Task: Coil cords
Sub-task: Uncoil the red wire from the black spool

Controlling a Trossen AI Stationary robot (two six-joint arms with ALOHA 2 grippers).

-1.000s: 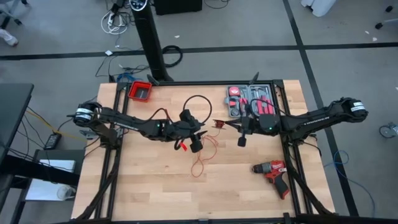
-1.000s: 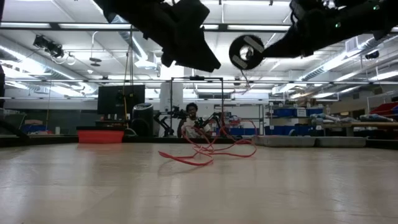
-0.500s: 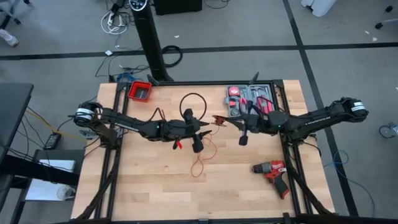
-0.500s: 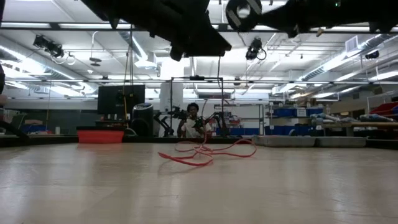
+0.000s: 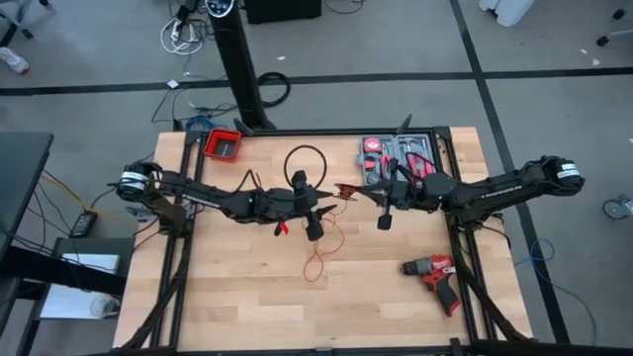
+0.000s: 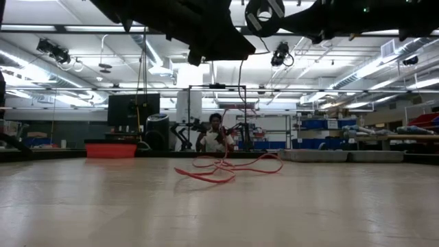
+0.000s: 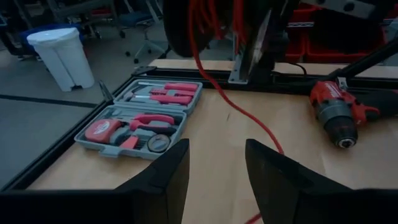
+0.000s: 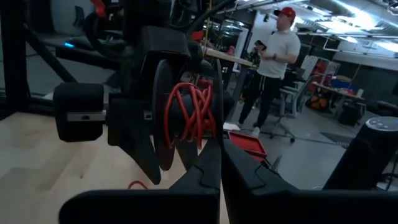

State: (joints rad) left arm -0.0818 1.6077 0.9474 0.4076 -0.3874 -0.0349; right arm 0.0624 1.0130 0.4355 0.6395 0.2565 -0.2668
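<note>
a red bin [image 5: 224, 145] sits at the table's [image 5: 247, 297] far left corner, a grey tool case [image 5: 394, 158] at the far right, a red drill [image 5: 432, 273] near the right edge. the two arms meet over the middle, raised off the wood. the thin red cord [image 5: 322, 247] trails in loose loops below them, part of it wrapped round a spool held by the right gripper; the left gripper's fingers stand apart. the right gripper [image 5: 350, 194] is pinched shut; i can't tell whether on the cord.

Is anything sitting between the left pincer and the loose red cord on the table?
Nothing visible. The left pincer hangs open directly above the cords loose on the bare table; drill and tool case lie off to the side.
</note>
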